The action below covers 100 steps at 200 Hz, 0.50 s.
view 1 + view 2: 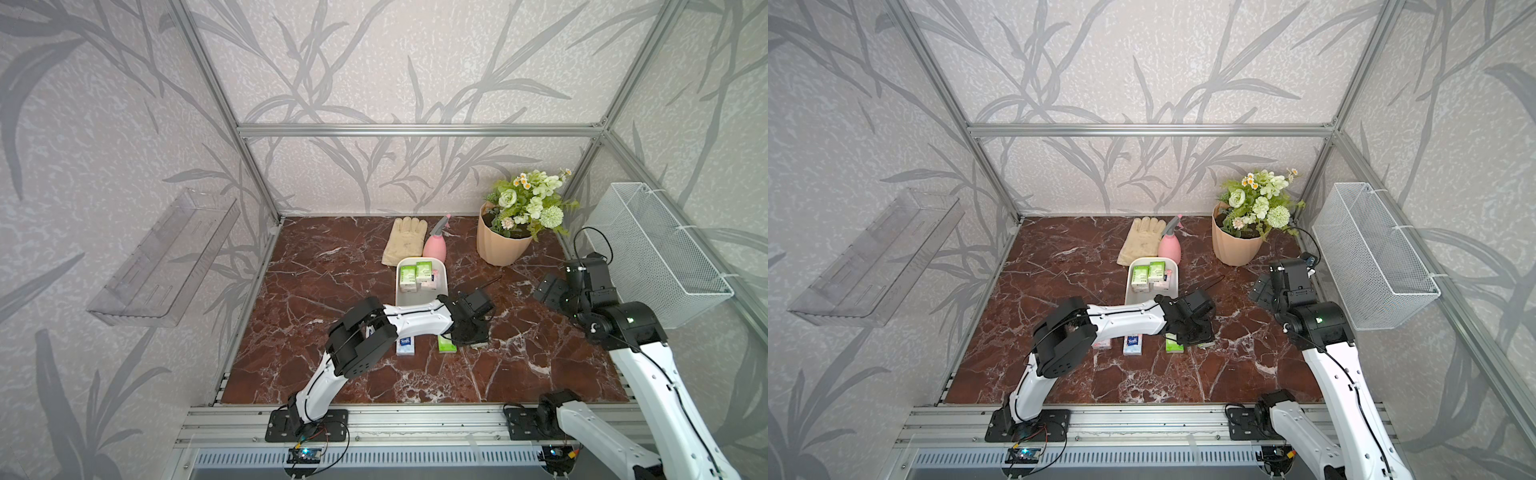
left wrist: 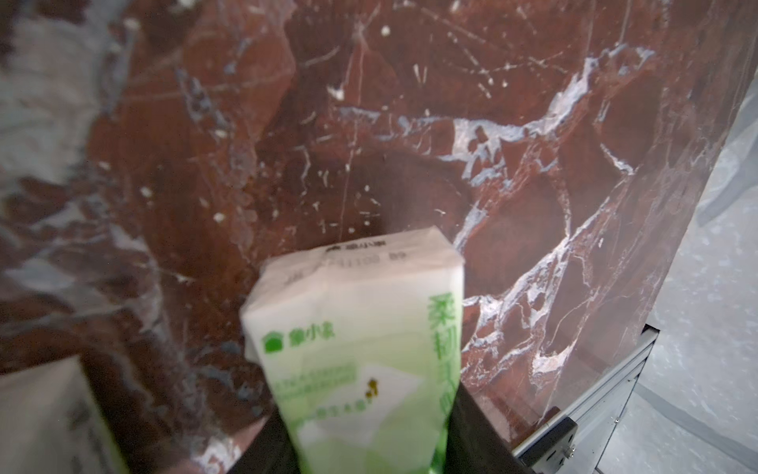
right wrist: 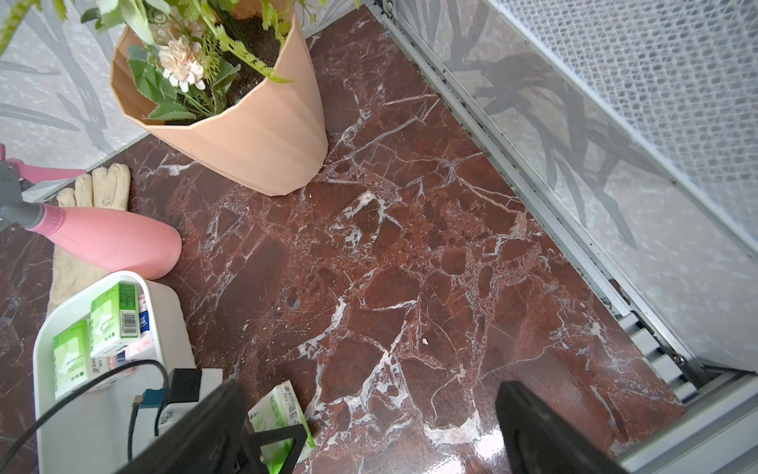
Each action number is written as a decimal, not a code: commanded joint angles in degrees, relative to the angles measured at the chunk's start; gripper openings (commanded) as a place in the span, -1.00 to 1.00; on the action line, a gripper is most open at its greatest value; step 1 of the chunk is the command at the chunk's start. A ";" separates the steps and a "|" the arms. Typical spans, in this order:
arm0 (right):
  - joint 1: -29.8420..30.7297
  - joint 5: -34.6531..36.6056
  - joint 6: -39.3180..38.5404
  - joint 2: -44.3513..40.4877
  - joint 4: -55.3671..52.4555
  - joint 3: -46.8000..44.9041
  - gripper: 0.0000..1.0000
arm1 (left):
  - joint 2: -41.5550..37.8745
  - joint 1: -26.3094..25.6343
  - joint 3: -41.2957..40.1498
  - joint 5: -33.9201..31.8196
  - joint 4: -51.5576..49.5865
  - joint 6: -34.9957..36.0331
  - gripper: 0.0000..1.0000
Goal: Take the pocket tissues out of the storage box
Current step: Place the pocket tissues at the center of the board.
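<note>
1. Left tool [image 2: 369, 431]: clamped on a green-and-white tissue packet [image 2: 361, 328], low over the desk [image 2: 410, 123]. Contact with the desk cannot be told.
2. Right tool [image 3: 371, 390]: jaws wide, nothing between them, above bare desk.
3. Storage box [image 1: 443, 286]: two green-and-white packets [image 1: 408, 277] lie on pink ones at its far end.
4. Desk, before the box: a blue-labelled packet [image 1: 406, 345] and a green packet [image 1: 447, 345] lie flat.

We count four green-and-white packets [image 1: 1140, 277] and at least three pink packets [image 1: 1132, 345]. Also one glove [image 1: 1140, 241], one spray bottle [image 1: 1169, 249], one flowerpot [image 1: 1235, 247].
</note>
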 commanded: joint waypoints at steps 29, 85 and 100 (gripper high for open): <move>-0.79 1.01 -0.76 -0.65 -0.60 -0.78 0.98 | 1.72 -0.07 4.00 0.97 -4.04 -0.67 0.10; -0.97 0.11 -1.99 -0.30 -0.29 -1.00 0.98 | 0.89 0.46 7.93 -0.79 -10.01 3.71 0.38; -0.97 0.20 -2.17 -0.32 -0.22 -0.98 0.98 | 0.05 0.69 8.10 -1.01 -10.54 4.18 0.46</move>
